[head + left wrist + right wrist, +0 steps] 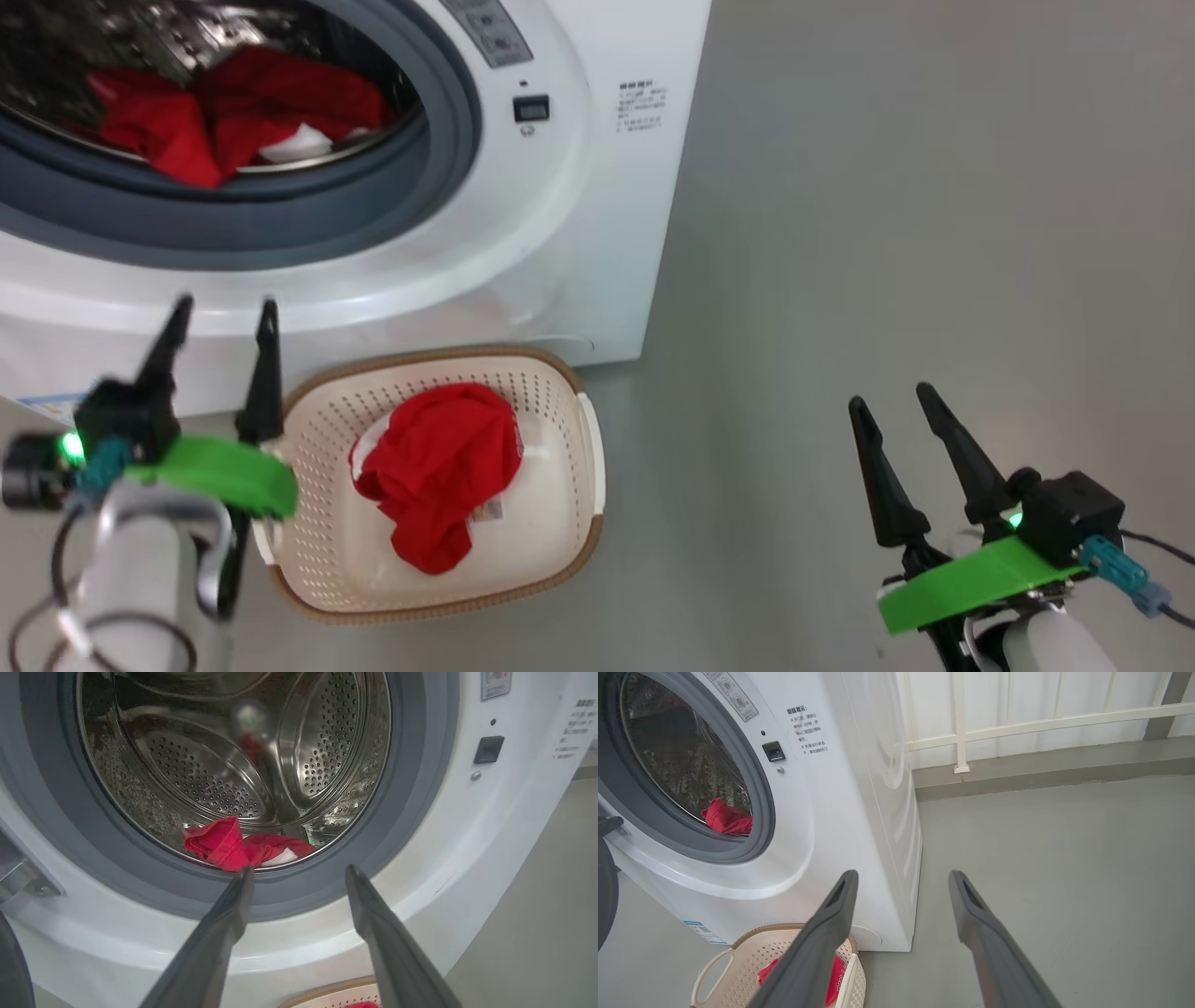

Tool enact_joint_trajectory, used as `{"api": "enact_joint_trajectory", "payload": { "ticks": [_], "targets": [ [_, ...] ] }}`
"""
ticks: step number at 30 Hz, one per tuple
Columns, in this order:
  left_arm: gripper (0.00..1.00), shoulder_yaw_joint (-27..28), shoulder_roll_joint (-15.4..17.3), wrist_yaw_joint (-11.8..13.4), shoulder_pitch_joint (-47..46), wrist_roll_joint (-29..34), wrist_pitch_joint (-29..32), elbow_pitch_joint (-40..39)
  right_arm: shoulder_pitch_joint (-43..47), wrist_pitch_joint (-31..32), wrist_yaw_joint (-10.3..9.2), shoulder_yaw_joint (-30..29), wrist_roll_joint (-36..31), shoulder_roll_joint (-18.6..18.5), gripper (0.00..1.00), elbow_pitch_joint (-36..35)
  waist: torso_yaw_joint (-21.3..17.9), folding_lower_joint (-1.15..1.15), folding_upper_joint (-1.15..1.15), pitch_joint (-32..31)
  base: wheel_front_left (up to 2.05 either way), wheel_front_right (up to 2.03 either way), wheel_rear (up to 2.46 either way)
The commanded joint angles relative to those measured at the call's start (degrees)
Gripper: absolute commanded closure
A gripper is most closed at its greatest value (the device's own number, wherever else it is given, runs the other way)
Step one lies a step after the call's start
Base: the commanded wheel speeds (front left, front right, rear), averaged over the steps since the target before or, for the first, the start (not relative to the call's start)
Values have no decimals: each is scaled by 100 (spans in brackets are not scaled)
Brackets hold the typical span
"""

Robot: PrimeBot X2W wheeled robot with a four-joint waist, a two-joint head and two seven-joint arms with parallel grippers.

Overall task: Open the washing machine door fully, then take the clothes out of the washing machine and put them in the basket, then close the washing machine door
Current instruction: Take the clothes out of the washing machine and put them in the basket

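Held left gripper (pixel 226 302) and right gripper (pixel 889 396) low, fingers apart, gripping nothing. Just past left gripper, saw red garment (pixel 439 467) lying in basket (pixel 551 541) on floor (pixel 887 233), just beside washer (pixel 579 233). Farther in, found clothes (pixel 243 112) heaped at front lip of drum (pixel 93 37).

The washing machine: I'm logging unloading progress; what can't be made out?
Head view: the clothes are bunched in the drum, itself cut by the top edge; count unclear.
Head view: the basket sticker is mostly under the red garment.
Head view: the printed label is too small to read.
Right wrist view: the washing machine door is cut by the left edge; how open, unknown.
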Motion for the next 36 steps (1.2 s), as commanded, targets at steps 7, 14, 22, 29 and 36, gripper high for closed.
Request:
{"api": "enact_joint_trajectory", "payload": {
  "ticks": [7, 14, 22, 29, 36],
  "targets": [
    [0, -166, 514, 294, -1514, 523, 127, 879, -430, -37, 28, 251, 40, 14, 0, -162, -278, 0, 0, 796, 0, 0, 0],
    [0, -266, 829, 492, -2725, 716, 339, 1953, -679, -37, 28, 368, 272, 17, 0, -196, -466, 0, 0, 1139, 0, 0, 0],
    [0, -223, 1229, 680, -3618, 716, 428, 3083, -821, -37, 28, 499, 419, 17, 0, -228, -692, 0, 0, 1386, 0, 0, 0],
    [0, -209, 1600, 777, -4215, 690, 360, 3722, -882, -37, 28, 549, 492, 18, 0, -258, -842, 0, 0, 1577, 0, 0, 0],
    [0, -259, 1816, 860, -4525, 677, 324, 4111, -953, -37, 28, 642, 537, 18, 0, -278, -952, 0, 0, 1712, 0, 0, 0]
  ]
}}
